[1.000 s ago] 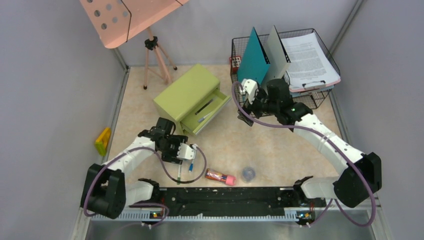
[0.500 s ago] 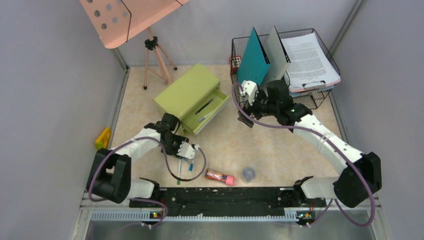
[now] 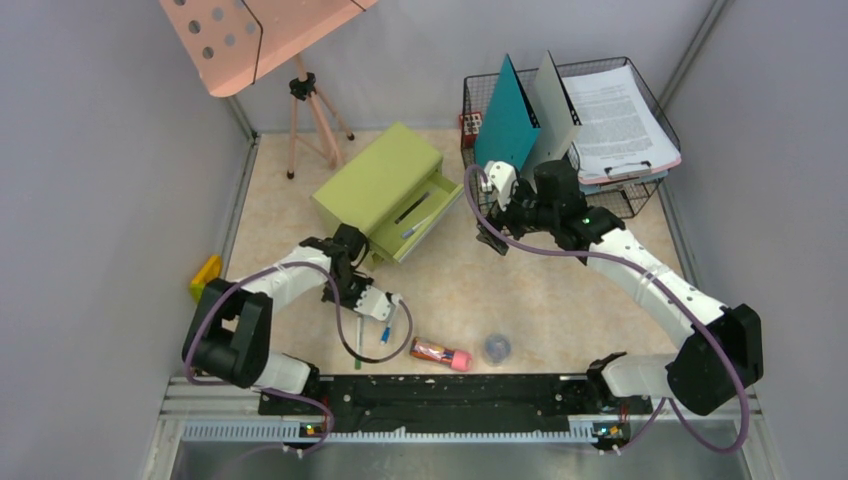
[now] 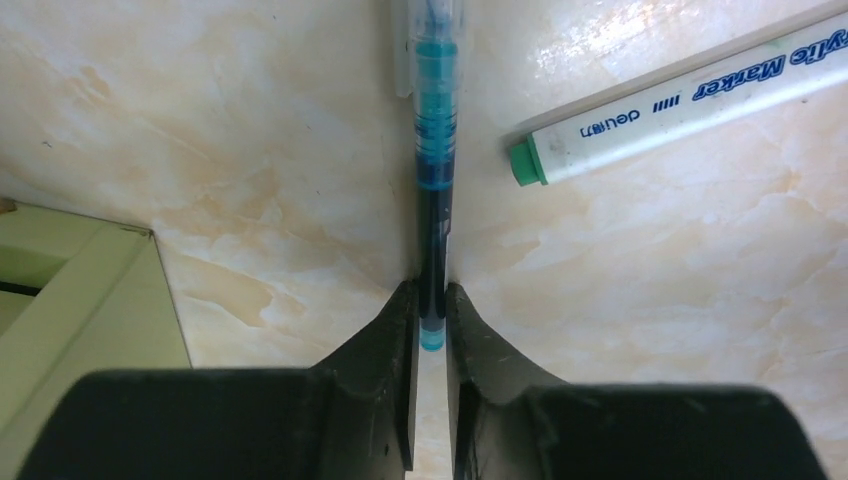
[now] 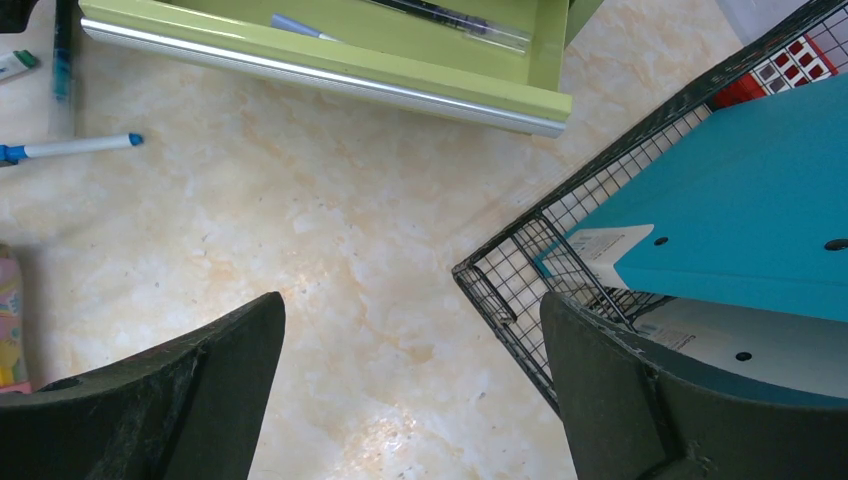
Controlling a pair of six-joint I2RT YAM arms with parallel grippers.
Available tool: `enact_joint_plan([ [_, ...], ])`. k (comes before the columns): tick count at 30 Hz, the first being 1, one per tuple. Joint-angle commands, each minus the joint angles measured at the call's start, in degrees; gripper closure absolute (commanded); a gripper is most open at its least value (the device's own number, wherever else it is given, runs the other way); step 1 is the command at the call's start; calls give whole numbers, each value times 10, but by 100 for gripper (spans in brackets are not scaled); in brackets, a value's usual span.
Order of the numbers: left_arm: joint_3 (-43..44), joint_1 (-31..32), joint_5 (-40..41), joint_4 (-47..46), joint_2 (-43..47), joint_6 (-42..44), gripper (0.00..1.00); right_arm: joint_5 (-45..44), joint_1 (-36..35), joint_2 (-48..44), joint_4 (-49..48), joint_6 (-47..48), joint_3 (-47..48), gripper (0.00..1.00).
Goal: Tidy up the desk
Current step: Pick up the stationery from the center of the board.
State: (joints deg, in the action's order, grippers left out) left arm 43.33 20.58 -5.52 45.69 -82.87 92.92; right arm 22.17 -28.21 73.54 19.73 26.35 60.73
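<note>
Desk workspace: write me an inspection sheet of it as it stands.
Surface: desk, beige marble pattern, no spill seen.
Job's things: teal pen pinched at its end by left gripper; green-capped marker beside it; drawer box, its drawer open, pens inside.
Clutter: pink-capped tube and round blue-grey item near black rail; yellow item at desk's left edge.
Grippers: left gripper shut on teal pen; right gripper open, empty, beside wire basket.
Cables: purple cable loops close by the marker.
Surroundings: grey walls; wire basket holds folders and papers; pink tripod stand at the back.
</note>
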Motion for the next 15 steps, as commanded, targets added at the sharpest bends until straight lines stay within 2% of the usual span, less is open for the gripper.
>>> enact_joint_plan([
  [1, -36, -1, -14, -21, -2, -13, 89, 8, 10, -14, -16, 3, -3, 3],
  [7, -19, -3, 4, -31, 54, -102, 96, 11, 9, -14, -14, 3, 1, 4],
  [9, -12, -6, 9, -18, 83, -116, 100, 11, 10, -14, -10, 4, 4, 4],
  [15, 2, -7, -11, 65, 223, -125, 100, 9, 10, -19, -2, 6, 13, 4],
])
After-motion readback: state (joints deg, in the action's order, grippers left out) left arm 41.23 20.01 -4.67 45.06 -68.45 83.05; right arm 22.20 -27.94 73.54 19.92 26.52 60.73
